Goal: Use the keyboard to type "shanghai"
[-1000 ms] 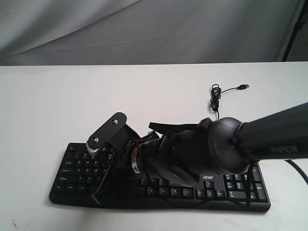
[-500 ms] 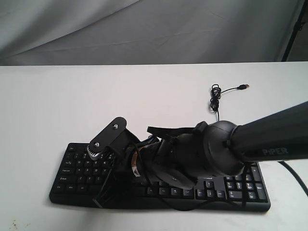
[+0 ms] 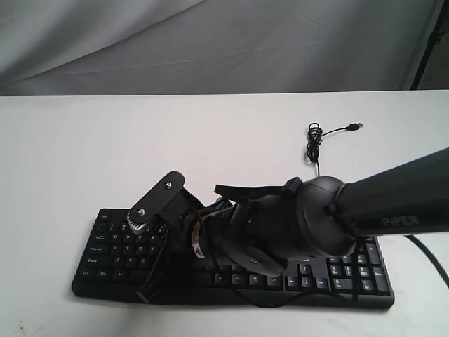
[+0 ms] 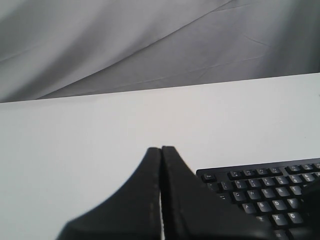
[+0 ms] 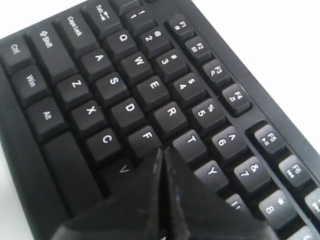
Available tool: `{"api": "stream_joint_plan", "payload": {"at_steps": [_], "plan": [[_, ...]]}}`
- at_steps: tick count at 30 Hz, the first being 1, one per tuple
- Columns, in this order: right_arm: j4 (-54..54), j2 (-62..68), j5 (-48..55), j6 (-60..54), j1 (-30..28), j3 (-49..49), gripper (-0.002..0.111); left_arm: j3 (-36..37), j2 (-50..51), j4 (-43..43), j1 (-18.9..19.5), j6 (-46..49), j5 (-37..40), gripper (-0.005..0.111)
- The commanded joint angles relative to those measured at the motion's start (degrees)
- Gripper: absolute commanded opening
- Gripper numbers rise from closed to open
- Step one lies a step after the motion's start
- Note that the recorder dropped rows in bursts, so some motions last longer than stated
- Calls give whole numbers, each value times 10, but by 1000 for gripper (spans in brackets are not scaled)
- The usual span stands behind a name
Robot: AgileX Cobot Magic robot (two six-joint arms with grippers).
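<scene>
The black keyboard (image 3: pixel 351 277) lies near the table's front edge, white "acer" logo by its number pad. My right arm reaches from the right across it. My right gripper (image 3: pixel 158 256) is shut, with nothing between the fingers. In the right wrist view its joined tips (image 5: pixel 162 151) cover the spot between the F, T and V keys of the keyboard (image 5: pixel 125 90); contact with a key cannot be told. My left gripper (image 4: pixel 161 148) is shut and empty, off the Esc corner of the keyboard (image 4: pixel 260 190), over bare table. It is out of the exterior view.
The thin black USB cable (image 3: pixel 316 140) runs from the keyboard's back edge, coils, and ends in a loose plug on the white table (image 3: pixel 105 140). A grey cloth backdrop (image 3: pixel 210 42) hangs behind. A dark stand (image 3: pixel 428 42) is at the far right.
My right arm has barely moved over the last second. Almost no motion in the last half second.
</scene>
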Motion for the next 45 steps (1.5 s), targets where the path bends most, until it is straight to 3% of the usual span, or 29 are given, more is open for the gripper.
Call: {"api": "stream_joint_plan", "payload": {"at_steps": [1, 37, 45], "plan": [[-2, 8, 3, -3, -2, -3, 0, 2, -2, 0, -2, -2, -2, 0], [-8, -52, 26, -17, -15, 27, 0, 2, -2, 0, -2, -2, -2, 0], [-6, -31, -10, -17, -15, 27, 0, 2, -2, 0, -2, -2, -2, 0]]}}
